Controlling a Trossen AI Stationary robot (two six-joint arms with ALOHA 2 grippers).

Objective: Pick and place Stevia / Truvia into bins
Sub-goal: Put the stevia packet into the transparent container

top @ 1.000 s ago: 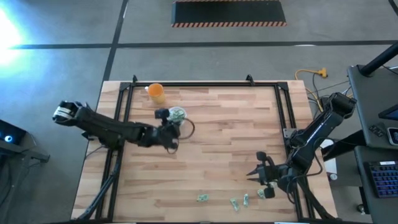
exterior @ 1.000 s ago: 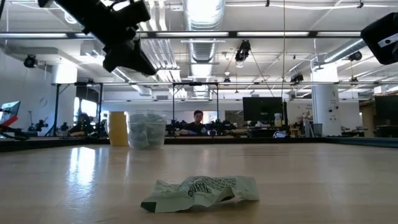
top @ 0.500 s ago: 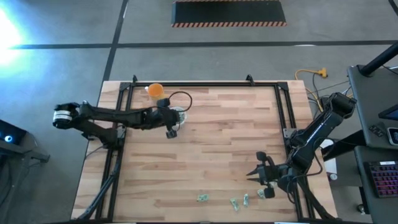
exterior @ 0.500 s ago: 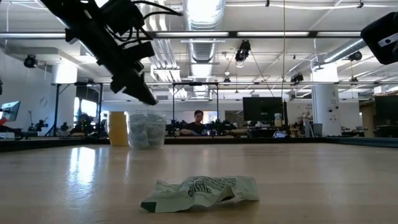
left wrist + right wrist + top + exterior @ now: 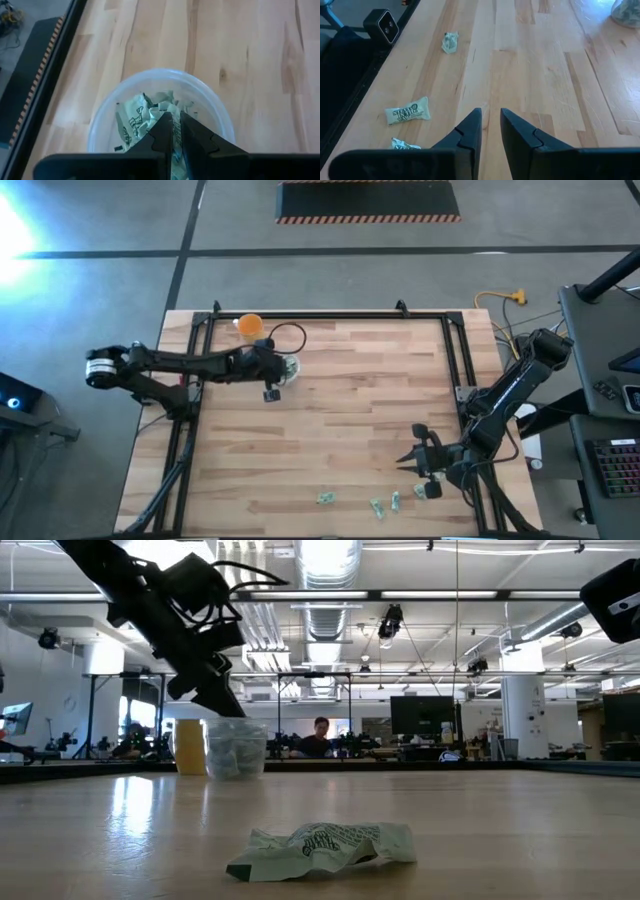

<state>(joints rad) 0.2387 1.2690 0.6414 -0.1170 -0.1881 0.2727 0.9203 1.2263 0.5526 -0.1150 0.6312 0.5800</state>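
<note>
Left gripper (image 5: 172, 131) poised directly over the clear cup (image 5: 287, 366) near the far left corner of the tabletop (image 5: 350, 420), just beside the orange cup (image 5: 250, 327). Fingers (image 5: 162, 131) pressed almost together with only a thin slit between; a sachet caught there cannot be told from the wrist view, since the green print seen in the slit could belong to the sachets (image 5: 135, 117) already lying crumpled inside the cup.

Right gripper (image 5: 491, 125) waiting low near the near right corner, fingers a little apart and holding nothing. Loose sachets (image 5: 326, 498) scattered along the near edge, one more (image 5: 407, 111) lying close to the right gripper, another crumpled one (image 5: 325, 842) at the near edge in the low view.

Judged very light, thin and soft: paper that creases and bends easily, not fragile, lying flat on the wood and so hard to get under. Best taken across the short width at the middle, or on a raised wrinkle, with fingertips pressed down to the wood before closing.
</note>
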